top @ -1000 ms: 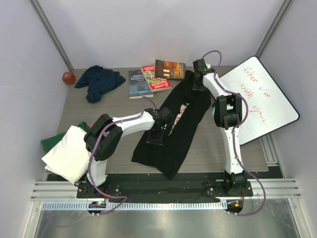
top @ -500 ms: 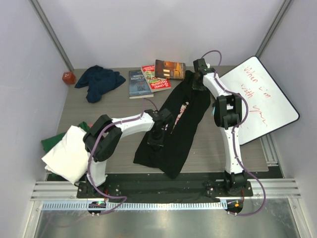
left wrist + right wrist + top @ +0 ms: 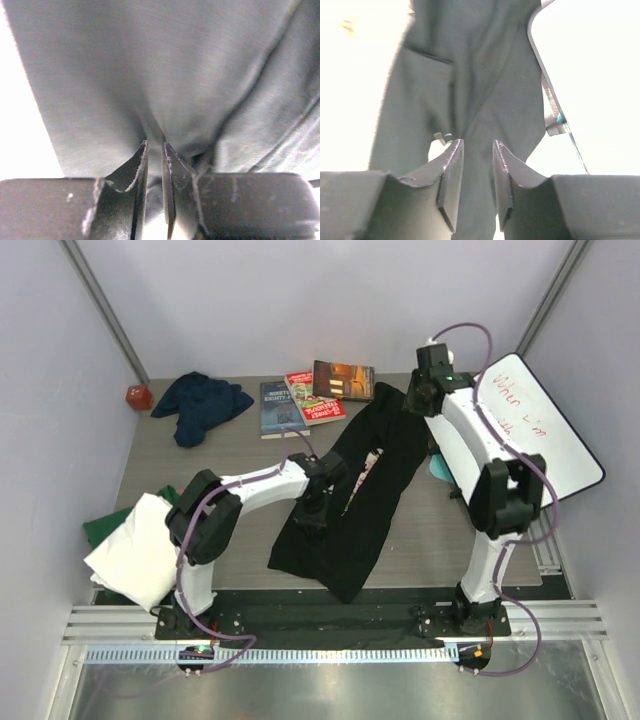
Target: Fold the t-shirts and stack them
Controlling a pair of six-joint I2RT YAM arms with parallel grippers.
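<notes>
Jaws of the left pincer stand a narrow slit apart, with black cloth puckered up to their tips; whether they grip that pucker I cannot tell. The right pincer is released, its jaws clearly parted and empty, hanging above the far end of the same garment. That black t-shirt lies as a long strip on the tabletop. Its long axis runs diagonally from the far right, under the right pincer, to the near middle. The left pincer sits on its near-left edge, so each arm is closest to one end. Folding likely means bringing those ends together. The navy shirt lies crumpled well apart at far left.
</notes>
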